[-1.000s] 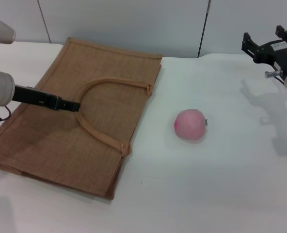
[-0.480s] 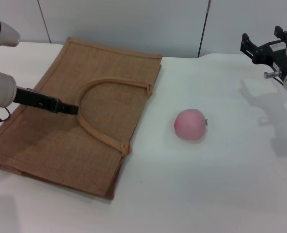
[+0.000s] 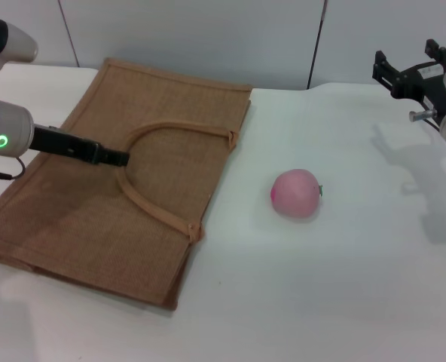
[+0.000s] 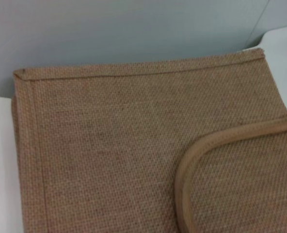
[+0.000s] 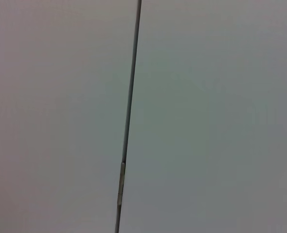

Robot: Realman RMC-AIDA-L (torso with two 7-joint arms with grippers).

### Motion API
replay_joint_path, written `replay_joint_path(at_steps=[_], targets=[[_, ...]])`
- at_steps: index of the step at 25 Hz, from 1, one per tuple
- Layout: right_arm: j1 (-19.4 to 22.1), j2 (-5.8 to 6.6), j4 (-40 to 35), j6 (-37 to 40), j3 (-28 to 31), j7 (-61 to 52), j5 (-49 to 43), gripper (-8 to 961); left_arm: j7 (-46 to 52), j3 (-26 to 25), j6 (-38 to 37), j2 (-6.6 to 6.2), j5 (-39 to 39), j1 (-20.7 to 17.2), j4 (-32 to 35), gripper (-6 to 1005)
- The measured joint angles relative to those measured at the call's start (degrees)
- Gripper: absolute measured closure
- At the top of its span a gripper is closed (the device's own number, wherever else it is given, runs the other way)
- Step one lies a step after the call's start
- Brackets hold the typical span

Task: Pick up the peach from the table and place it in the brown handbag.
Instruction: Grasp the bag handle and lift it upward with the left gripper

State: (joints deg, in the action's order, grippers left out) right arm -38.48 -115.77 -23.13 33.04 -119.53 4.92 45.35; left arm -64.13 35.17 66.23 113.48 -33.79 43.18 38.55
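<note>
Two grippers observed overhead. Left gripper (image 3: pixel 114 157), fingers pressed together, hovers at the handbag (image 3: pixel 95 204) handle; right gripper (image 3: pixel 410 73), fingers spread, parked far right. Peach (image 3: pixel 296 193) sits untouched on table (image 3: pixel 343 286). Left wrist: handbag flat, unopened. Opening it appears next.

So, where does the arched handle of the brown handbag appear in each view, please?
Head view: arched handle lies flat on the brown handbag, left gripper at its curve.
Left wrist view: handle curves across the fabric.
Right wrist view: not in it, only wall.
Shared landmark: the bag's trimmed far edge.
</note>
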Motion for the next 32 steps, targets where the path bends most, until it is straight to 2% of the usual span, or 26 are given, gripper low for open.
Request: replay_joint_path(at_steps=[5, 11, 18, 32], targets=[[-0.02, 0.02, 0.00, 0.00, 0.00, 0.00, 0.00, 59, -0.03, -0.20, -0.80, 0.10, -1.36, 0.00, 0.55, 319], [-0.02, -0.05, 0.02, 0.00, -0.16, 0.00, 0.00, 59, -0.70, -0.13, -3.49, 1.51, -1.97, -0.10, 0.35, 323], [-0.10, -0.07, -0.05, 0.00, -0.18, 0.00, 0.00, 59, -1.54, -0.21, -4.37, 2.57, -2.23, 0.07, 0.11, 329], [-0.11, -0.07, -0.16, 0.00, -0.18, 0.00, 0.00, 59, -3.88, 0.04, -4.00, 2.79, -5.43, 0.12, -2.92, 339]])
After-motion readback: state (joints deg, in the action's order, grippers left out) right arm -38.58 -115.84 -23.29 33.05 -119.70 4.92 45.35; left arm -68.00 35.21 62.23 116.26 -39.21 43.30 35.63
